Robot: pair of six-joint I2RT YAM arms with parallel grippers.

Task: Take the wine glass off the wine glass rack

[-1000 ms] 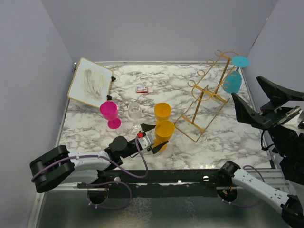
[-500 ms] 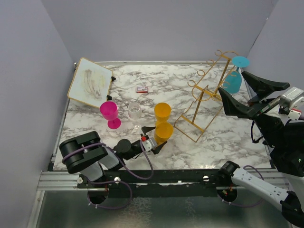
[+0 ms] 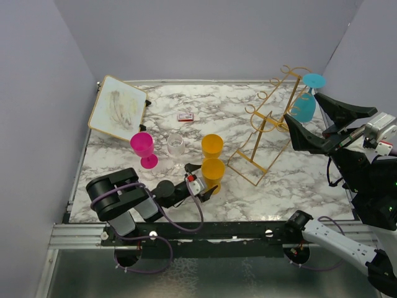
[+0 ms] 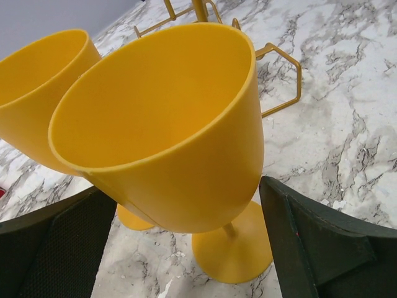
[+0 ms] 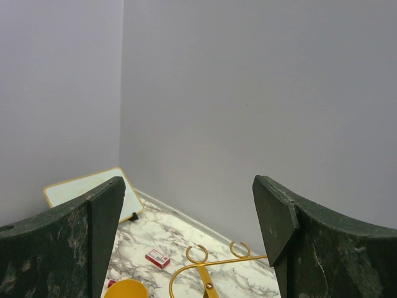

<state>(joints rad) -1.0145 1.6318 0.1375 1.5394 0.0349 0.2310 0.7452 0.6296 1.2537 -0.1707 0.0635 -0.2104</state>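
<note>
The gold wine glass rack (image 3: 267, 133) stands at the right of the marble table; its curled hooks (image 5: 205, 273) show low in the right wrist view. A teal wine glass (image 3: 304, 107) hangs upside down from the rack's top right hook. My right gripper (image 3: 303, 108) is open and raised; from above its fingers frame the teal glass, but the wrist view shows no glass between them. My left gripper (image 3: 200, 179) is open around a yellow wine glass (image 4: 173, 136) that stands on the table, its fingers (image 4: 322, 242) on either side of the bowl.
A second yellow glass (image 3: 212, 144), a clear glass (image 3: 176, 144) and a pink glass (image 3: 142, 149) stand left of the rack. A framed whiteboard (image 3: 118, 107) leans at the back left. A small red box (image 3: 185, 117) lies mid-table. Purple walls close in on three sides.
The right gripper swung left to the teal glass, then held still. The left jaws widened around the standing yellow glass, and the left arm's elbow folded inward.
</note>
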